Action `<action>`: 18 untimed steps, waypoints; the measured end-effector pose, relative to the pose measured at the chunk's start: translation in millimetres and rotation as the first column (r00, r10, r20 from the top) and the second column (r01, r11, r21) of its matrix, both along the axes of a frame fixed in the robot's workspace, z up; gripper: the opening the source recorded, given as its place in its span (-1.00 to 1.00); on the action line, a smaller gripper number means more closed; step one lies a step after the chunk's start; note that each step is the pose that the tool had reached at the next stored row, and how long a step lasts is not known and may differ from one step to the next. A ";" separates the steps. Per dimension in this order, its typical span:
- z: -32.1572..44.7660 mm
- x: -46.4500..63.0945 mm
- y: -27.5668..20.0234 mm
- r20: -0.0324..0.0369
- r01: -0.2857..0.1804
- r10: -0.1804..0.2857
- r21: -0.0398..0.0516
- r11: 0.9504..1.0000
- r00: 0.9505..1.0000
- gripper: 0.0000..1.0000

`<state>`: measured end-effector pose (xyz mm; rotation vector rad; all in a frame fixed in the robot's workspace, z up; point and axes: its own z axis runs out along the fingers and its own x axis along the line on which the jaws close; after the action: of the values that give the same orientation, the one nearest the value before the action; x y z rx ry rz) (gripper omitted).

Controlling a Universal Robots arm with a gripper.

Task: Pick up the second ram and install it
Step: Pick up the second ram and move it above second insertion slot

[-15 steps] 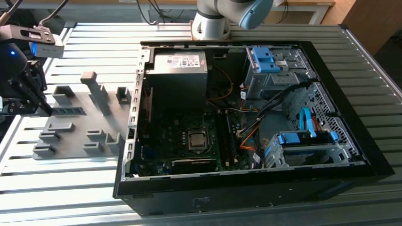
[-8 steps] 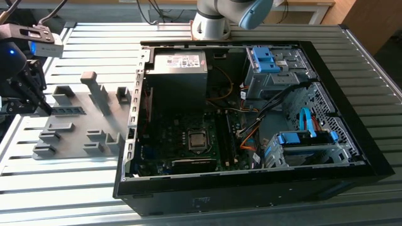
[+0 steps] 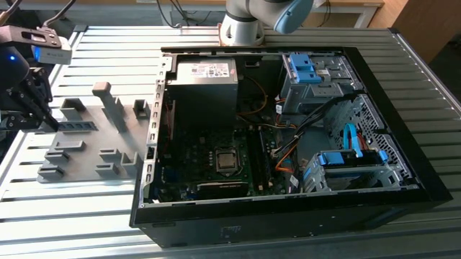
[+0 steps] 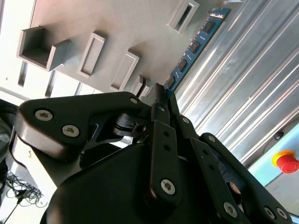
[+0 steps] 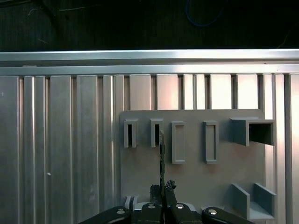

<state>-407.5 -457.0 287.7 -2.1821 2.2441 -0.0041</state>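
Gripper (image 5: 162,187) is clamped on one end of the ram (image 4: 195,45), edge-on over the grey holder (image 3: 85,157), near the open case (image 3: 288,221)

gripper (image 4: 162,91) — fingers pinched on the second ram (image 4: 194,46) — points downward.

robot lab/workshop: slatted alu bench (image 3: 108,43), opened pc case (image 3: 288,216), red e-stop (image 4: 288,162), arm base (image 3: 241,27).

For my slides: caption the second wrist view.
Gripper shut on one end of the second ram, by the grey holder.
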 end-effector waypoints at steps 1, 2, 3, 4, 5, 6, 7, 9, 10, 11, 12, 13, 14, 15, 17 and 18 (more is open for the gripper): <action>0.5 0.0 0.0 0.000 0.000 0.000 0.000 1.000 1.000 -0.73; 0.9 0.0 0.0 0.000 0.000 0.000 0.000 1.000 1.000 -0.73; 1.4 0.0 0.0 0.000 0.000 0.000 0.000 1.000 1.000 -0.73; 1.9 0.0 0.0 0.000 0.000 0.000 0.000 1.000 1.000 -0.73; 2.3 0.0 0.0 0.000 0.000 0.000 0.000 1.000 1.000 -0.73; 2.8 0.0 0.0 0.000 0.000 0.000 0.000 1.000 1.000 -0.73; 3.2 0.0 0.0 0.000 0.000 0.000 0.000 1.000 1.000 -0.73; 4.3 0.0 0.0 0.000 0.000 0.000 0.000 1.000 1.000 -0.73; 4.9 0.0 0.0 0.000 0.000 0.000 0.000 1.000 1.000 -0.73; 5.5 0.0 0.0 0.000 0.000 0.000 0.000 1.000 1.000 -0.73; 6.1 0.0 0.0 0.000 0.000 0.000 0.000 1.000 1.000 -0.73; 6.7 0.0 0.0 0.000 0.000 0.000 0.000 1.000 1.000 -0.73; 7.3 0.0 0.0 0.000 0.000 0.000 0.000 1.000 1.000 -0.73; 7.9 0.0 0.0 0.000 0.000 0.000 0.000 1.000 1.000 -0.73; 9.1 0.0 0.0 0.000 0.000 0.000 0.000 1.000 1.000 -0.73; 9.7 0.0 0.0 0.000 0.000 0.000 0.000 1.000 1.000 -0.73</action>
<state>-407.5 -457.0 297.4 -2.1820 2.2440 -0.0041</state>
